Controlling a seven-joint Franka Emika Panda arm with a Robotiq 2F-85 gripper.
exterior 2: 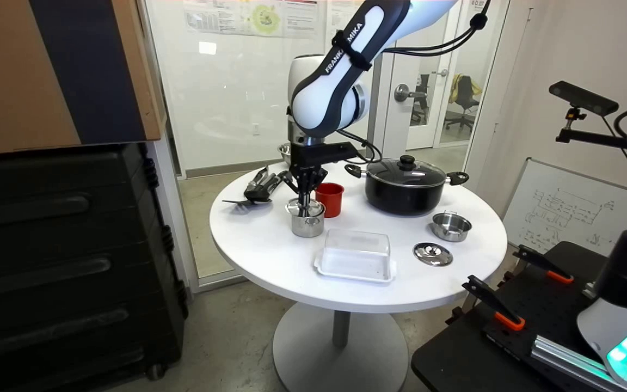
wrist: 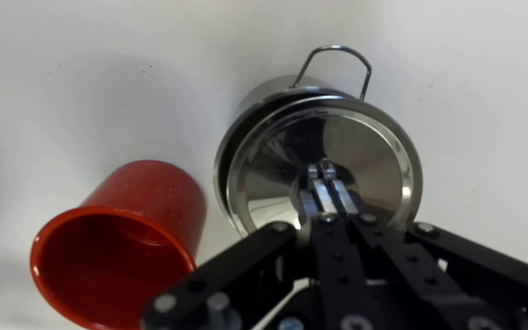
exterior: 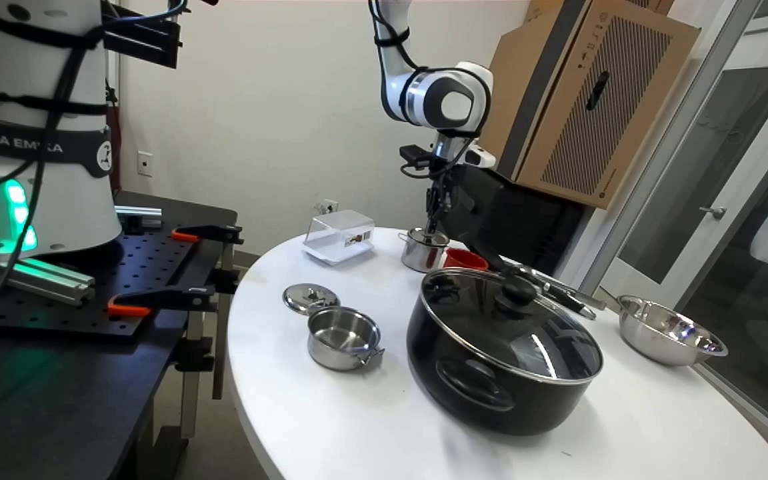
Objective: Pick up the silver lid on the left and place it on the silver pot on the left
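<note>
The silver lid is at the mouth of the small silver pot in the wrist view. It sits off-centre, with a dark gap along the pot's left rim. My gripper is shut on the lid's centre knob, which the fingertips mostly hide. In both exterior views the gripper points down at the lid, on top of the pot. In an exterior view the lid overhangs the pot slightly. I cannot tell whether it rests on the rim.
A red cup stands close beside the pot. A clear-covered dish, utensils, the large black pot, a steel bowl, a wide steel pot and another silver lid share the round table.
</note>
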